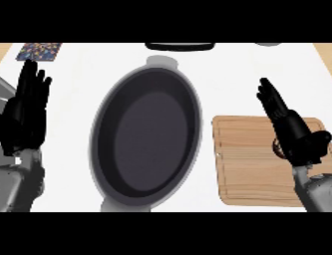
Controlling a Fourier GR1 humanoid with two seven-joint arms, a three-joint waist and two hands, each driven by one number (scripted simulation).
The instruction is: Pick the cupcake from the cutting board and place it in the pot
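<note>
pot [150, 134] empty; cupcake [276, 148] barely shows on cutting board [246, 169], tucked under right hand [298, 135], fingers straight, ungrasped; left hand [27, 112] rests, fingers straight.

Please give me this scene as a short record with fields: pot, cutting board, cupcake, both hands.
pot: dark, oval, empty, at the counter's middle
cutting board: wooden, right of the pot, not touching it
cupcake: on the board, mostly hidden by the right hand
right hand: open, fingers straight, over the board
left hand: open, resting at the left, fingers up
</note>
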